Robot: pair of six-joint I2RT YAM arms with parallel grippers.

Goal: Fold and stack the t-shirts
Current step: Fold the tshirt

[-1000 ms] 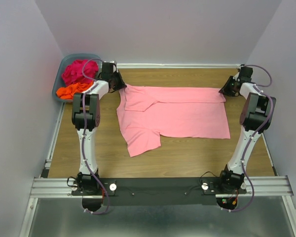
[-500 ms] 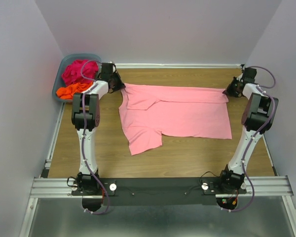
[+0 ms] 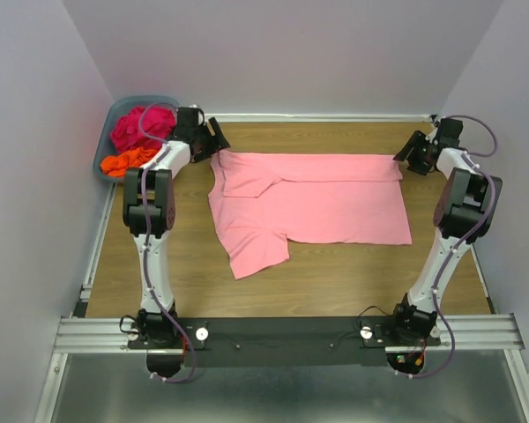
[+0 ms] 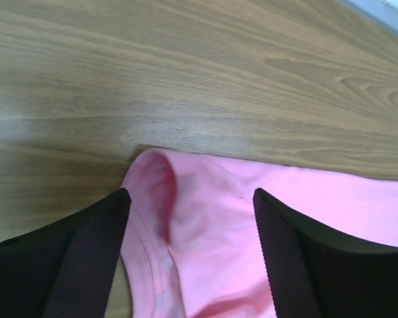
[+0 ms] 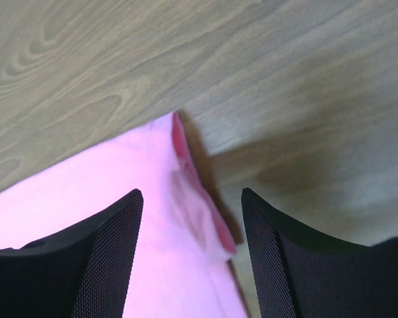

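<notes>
A light pink t-shirt (image 3: 317, 198) lies spread across the wooden table, its top part folded over and one sleeve pointing toward the near edge. My left gripper (image 3: 213, 141) hovers open over the shirt's far left corner (image 4: 186, 225), the cloth lying loose between the black fingers (image 4: 93, 252). Over the far right corner (image 5: 192, 199) my right gripper (image 3: 406, 152) is open too, with the corner's edge crumpled between its fingers (image 5: 99, 258). A magenta t-shirt (image 3: 139, 125) and an orange t-shirt (image 3: 126, 160) lie bunched in the basket.
The grey-blue plastic basket (image 3: 106, 150) sits at the far left corner, just left of the left arm. Pale walls close in the table on three sides. Bare wood (image 3: 353, 273) shows between the shirt and the arm bases.
Both grippers were shut on the shirt's far corners and have opened, letting the cloth drop flat. Both have lifted slightly away from the corners.
</notes>
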